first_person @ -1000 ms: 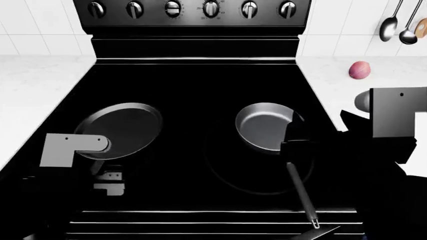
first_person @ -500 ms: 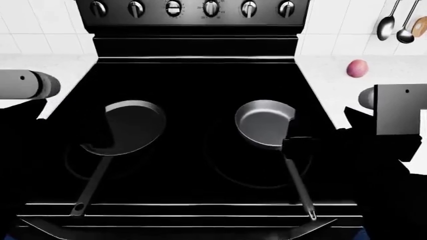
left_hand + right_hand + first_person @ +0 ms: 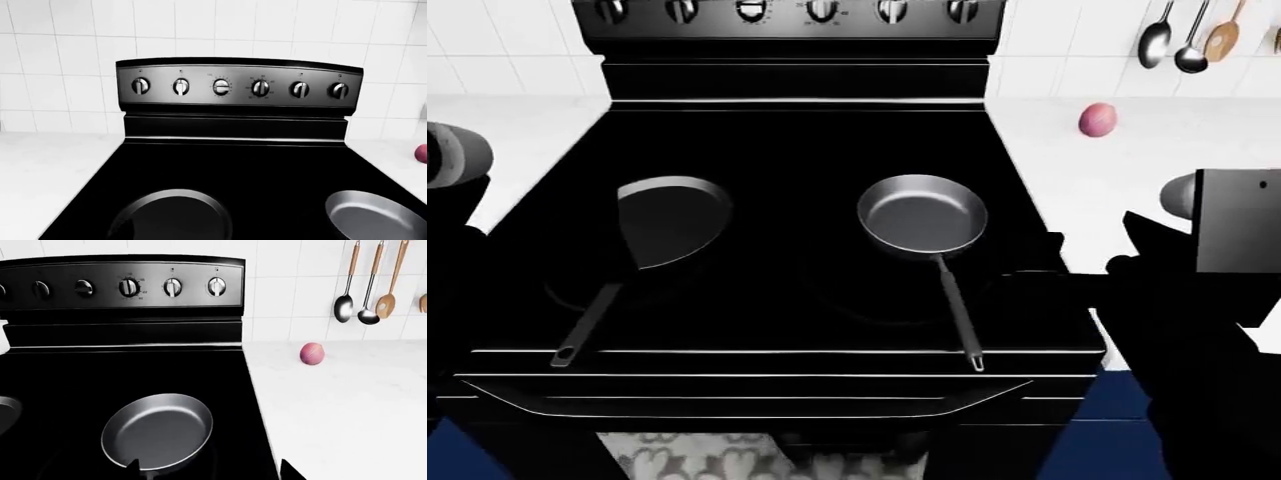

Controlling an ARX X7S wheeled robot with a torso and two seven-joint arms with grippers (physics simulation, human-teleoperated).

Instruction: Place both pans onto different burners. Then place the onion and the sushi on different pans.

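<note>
Both pans, black skillet (image 3: 670, 218) and steel pan (image 3: 922, 214), sit on the stovetop (image 3: 787, 150). Next is grabbing the onion (image 3: 1097, 118) on the desk (image 3: 1121, 160). Each tool's opening cannot be told.

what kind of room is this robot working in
Most likely a home kitchen, in simulation. There is a black glass stovetop with a row of control knobs, white tiled walls, and ladles and spoons hanging above a white countertop.
</note>
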